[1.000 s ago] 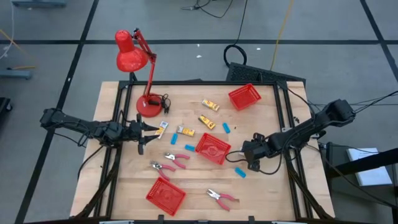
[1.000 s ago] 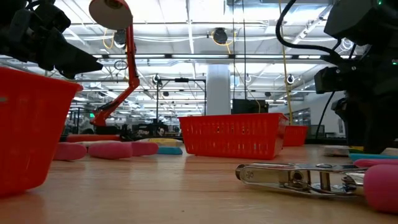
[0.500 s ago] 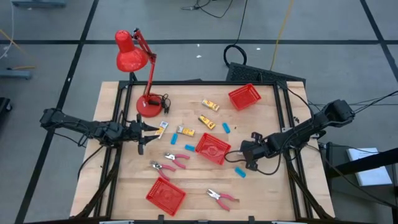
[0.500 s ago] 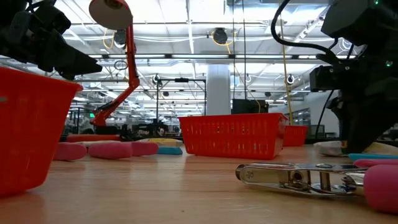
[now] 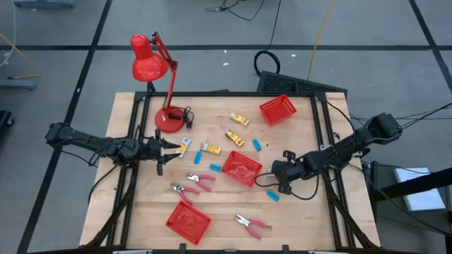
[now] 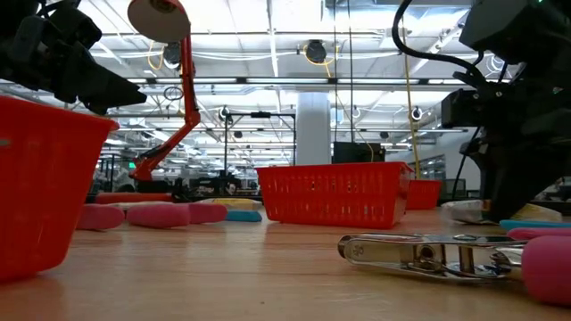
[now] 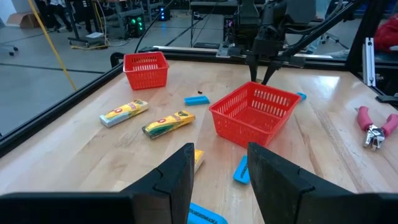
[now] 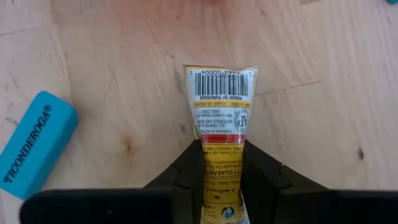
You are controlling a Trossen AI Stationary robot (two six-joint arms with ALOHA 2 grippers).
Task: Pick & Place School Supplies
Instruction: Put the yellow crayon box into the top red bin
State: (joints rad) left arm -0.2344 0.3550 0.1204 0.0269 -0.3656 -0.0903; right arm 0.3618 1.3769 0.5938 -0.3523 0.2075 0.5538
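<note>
- Holding a yellow packet (image 8: 219,124), the right hand (image 5: 279,178) sits just beside the centre basket (image 5: 241,168), on the side away from the red lamp (image 5: 150,62); in its wrist view the two fingers are closed on the packet's lower end.
- The packet's long axis runs straight out from the hand, with the barcode end the farthest from the fingers, low over the bare wood of the desk (image 5: 219,204).
- The centre basket is the nearest container, so the coming move probably is a short carry over its rim; its wall stands between the packet and the inside.
- A blue block (image 8: 34,144) lies on the desk close beside the packet, not touching it, and could be pushed if the hand goes low.
- The left hand (image 7: 217,168) waits near the lamp base (image 5: 168,120) with its fingers apart and nothing between them; two more yellow packets (image 7: 168,123) and a blue piece (image 7: 241,169) lie between it and the centre basket.
- Pink-handled pliers (image 5: 196,182) lie on the lamp side of the centre basket, nearer to the left hand.
</note>
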